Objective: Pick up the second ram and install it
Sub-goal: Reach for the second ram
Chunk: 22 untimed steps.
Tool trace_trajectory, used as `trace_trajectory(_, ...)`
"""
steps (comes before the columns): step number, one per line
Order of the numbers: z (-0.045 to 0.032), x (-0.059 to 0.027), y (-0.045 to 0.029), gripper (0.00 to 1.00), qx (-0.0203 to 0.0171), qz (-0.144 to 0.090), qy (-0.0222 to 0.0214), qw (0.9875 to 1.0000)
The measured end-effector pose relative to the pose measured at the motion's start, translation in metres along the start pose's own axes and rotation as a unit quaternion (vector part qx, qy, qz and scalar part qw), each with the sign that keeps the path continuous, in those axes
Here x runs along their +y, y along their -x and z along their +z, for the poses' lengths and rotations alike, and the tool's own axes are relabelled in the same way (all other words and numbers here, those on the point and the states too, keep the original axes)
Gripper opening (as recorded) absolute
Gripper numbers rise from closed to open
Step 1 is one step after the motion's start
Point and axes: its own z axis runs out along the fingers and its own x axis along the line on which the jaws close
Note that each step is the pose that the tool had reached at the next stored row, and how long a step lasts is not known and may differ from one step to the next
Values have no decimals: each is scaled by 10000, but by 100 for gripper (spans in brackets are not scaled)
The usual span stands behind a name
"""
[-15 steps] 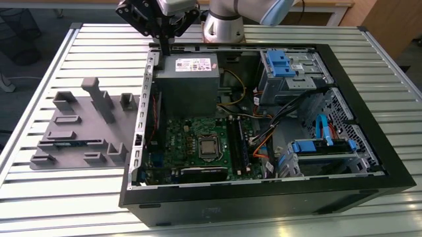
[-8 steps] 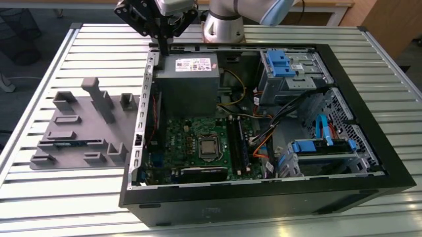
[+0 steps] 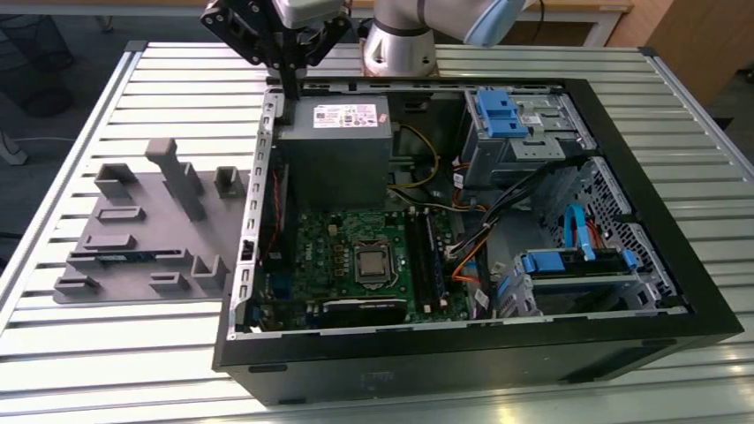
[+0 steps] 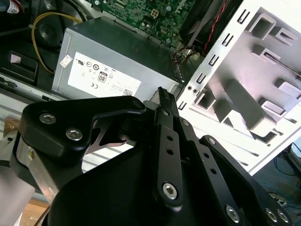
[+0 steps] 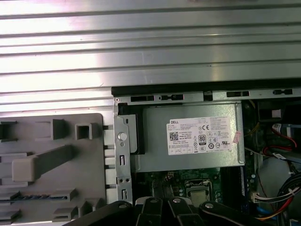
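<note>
Robotics lab or assembly workshop. Evidenced by open computer case (image 3: 471, 353) on a slatted aluminium surface (image 3: 154, 97), grey moulded fixture tray (image 3: 141, 238) beside the case, robot arm base (image 3: 398, 49) just behind the case, wooden furniture (image 3: 695, 35) beyond.

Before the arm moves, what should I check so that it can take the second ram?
1. The ram lies in the tray: ok.
2. The gripper is over the ram: not ok; it hangs over the case corner, by the power supply.
3. The fingers are open for a grasp: not ok; they are shut and empty.
4. A slot on the motherboard is free: cannot tell.
</note>
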Motion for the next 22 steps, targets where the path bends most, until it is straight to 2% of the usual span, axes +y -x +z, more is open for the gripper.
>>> trace_trajectory(22, 0, -5, -69, 11, 0, 0, 0, 10000)
